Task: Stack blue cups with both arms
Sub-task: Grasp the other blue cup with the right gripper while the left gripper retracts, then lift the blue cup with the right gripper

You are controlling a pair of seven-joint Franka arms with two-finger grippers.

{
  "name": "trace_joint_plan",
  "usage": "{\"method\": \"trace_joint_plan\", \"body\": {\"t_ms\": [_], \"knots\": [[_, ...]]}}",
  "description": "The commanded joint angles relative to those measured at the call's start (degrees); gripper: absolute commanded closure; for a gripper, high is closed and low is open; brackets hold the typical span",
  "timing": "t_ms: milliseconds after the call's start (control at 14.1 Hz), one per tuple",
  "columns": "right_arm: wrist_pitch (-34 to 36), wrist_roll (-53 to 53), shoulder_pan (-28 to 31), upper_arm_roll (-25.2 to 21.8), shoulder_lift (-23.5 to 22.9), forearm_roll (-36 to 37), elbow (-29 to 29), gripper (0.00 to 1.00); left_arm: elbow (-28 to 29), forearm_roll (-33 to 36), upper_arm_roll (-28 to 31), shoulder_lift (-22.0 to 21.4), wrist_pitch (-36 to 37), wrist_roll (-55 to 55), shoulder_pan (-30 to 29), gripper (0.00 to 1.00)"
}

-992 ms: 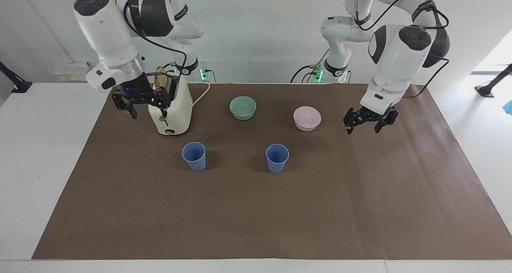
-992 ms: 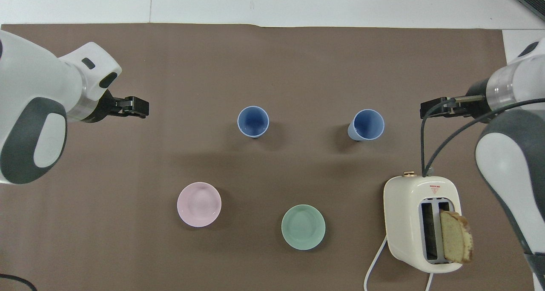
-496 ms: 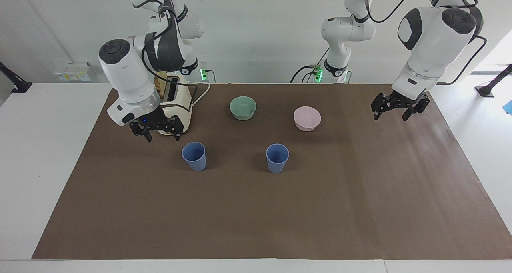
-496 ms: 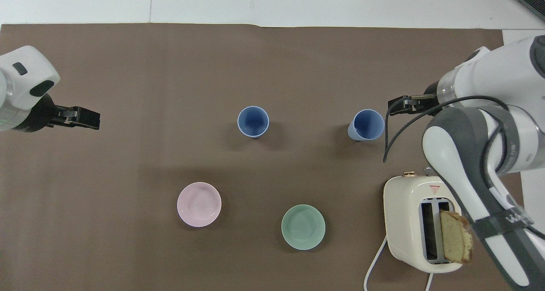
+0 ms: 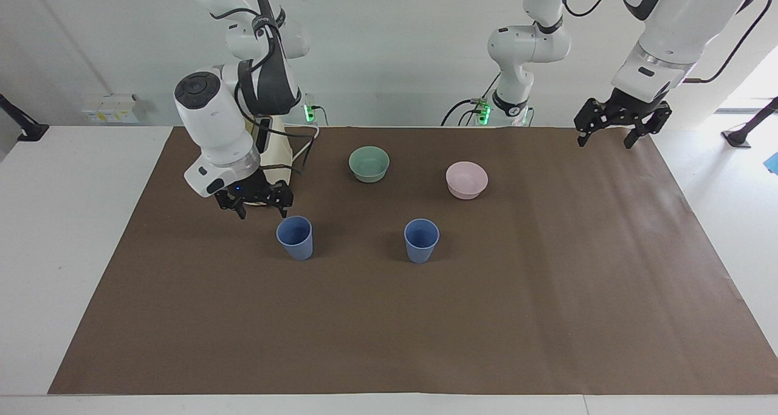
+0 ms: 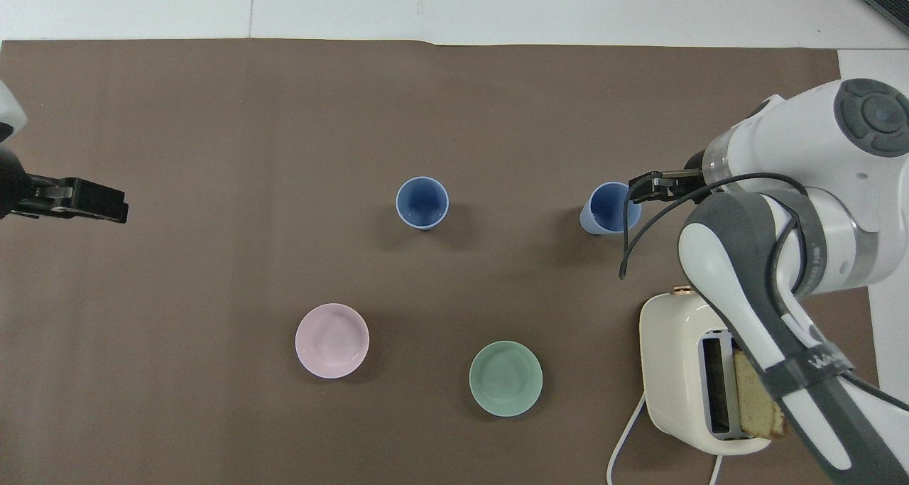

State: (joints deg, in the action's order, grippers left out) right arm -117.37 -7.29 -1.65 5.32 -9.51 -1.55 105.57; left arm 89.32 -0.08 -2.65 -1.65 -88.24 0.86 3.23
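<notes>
The right arm (image 5: 213, 114) bends down, its wrist tilted, and the right gripper (image 5: 254, 201) hangs well above the table with fingers spread apart and nothing between them. The left arm (image 5: 674, 14) is raised high with its wrist angled down. The left gripper (image 5: 620, 123) is well up in the air, fingers parted, empty.

My right gripper (image 5: 255, 207) hangs open just beside one blue cup (image 5: 295, 237) mid-mat, while my left gripper (image 5: 621, 127) hangs open above the mat's (image 5: 389, 318) left side.
</notes>
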Motion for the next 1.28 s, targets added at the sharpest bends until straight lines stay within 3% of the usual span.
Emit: {"method": "trace_joint_plan", "body": {"t_ms": [0,212,496,567,708,779,1204], "knots": [[-4.1,-1.4,-0.2,0.2,-1.3,-0.8,1.4,0.0,-3.9,-1.1,0.2,0.4,4.6,0.5,-0.4,0.0],[-6.5,-1.5,-0.5,0.2,-4.3,-0.8,1.7,0.0,-1.8,-1.4,1.1,-2.7,4.1,1.4,-0.3,0.0],[-9.5,-1.2,-0.5,0.2,-5.3,-0.8,3.4,0.0,-1.5,-1.3,1.0,-3.0,4.3,1.2,-0.2,0.0],[-9.4,-1.1,-0.6,0.2,-5.3,-0.8,3.4,0.15,-2.0,-1.3,1.0,-2.7,4.3,1.0,-0.1,0.0],[-9.4,-1.1,-0.6,0.2,-5.3,-0.7,3.4,0.84,-2.6,-1.4,0.8,-2.9,5.2,1.0,-0.2,0.0],[-9.4,-0.6,-1.1,0.3,-5.3,-0.7,3.3,1.0,-2.7,-1.4,1.0,-2.8,6.3,0.9,-0.2,0.0],[-7.1,-1.1,-1.5,0.3,-6.2,-0.8,0.4,1.0,-1.9,-2.7,1.9,-4.3,5.0,0.7,-0.4,0.0]]}}
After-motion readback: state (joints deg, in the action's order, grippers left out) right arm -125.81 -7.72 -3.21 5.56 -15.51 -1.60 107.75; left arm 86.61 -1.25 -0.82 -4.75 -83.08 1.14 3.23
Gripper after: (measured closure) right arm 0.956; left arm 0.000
